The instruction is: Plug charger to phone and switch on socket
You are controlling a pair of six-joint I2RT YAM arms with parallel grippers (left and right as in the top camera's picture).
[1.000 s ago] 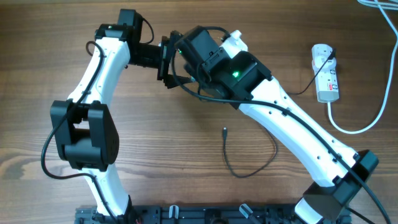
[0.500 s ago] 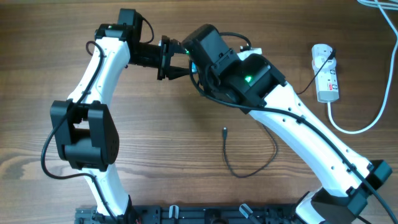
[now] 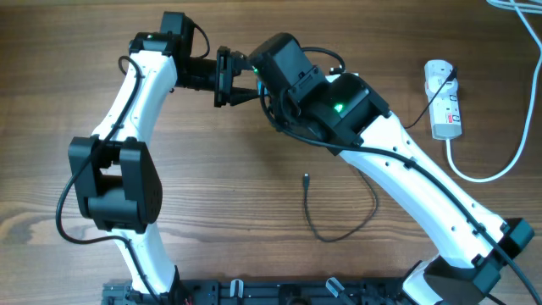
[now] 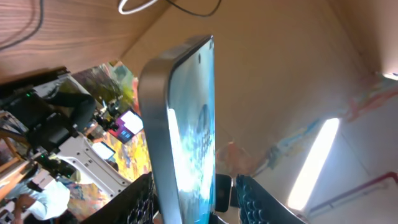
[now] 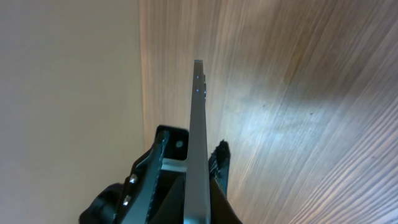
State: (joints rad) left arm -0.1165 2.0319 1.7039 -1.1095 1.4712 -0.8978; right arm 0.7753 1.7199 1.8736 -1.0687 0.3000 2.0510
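The phone (image 4: 186, 124), cyan screen and grey edge, is held up in the air between both grippers; the arms hide it in the overhead view. My right gripper (image 5: 193, 146) is shut on the phone (image 5: 198, 118), which shows edge-on there. My left gripper (image 4: 194, 190) (image 3: 240, 85) is open with its fingers on either side of the phone's lower end, a gap on the screen side. The charger's dark tip (image 3: 306, 178) lies on the table, its thin black cable (image 3: 343, 227) looping to the right. The socket (image 3: 445, 102) lies at the far right.
The socket's thick white cord (image 3: 500, 169) curves along the right edge of the wooden table (image 3: 212, 212). A plug with a black lead (image 3: 440, 72) sits in the socket's upper end. The arm bases stand at the front edge.
The right wrist rotated in place, turning the phone on edge. The left gripper stayed at the phone and closed partway.
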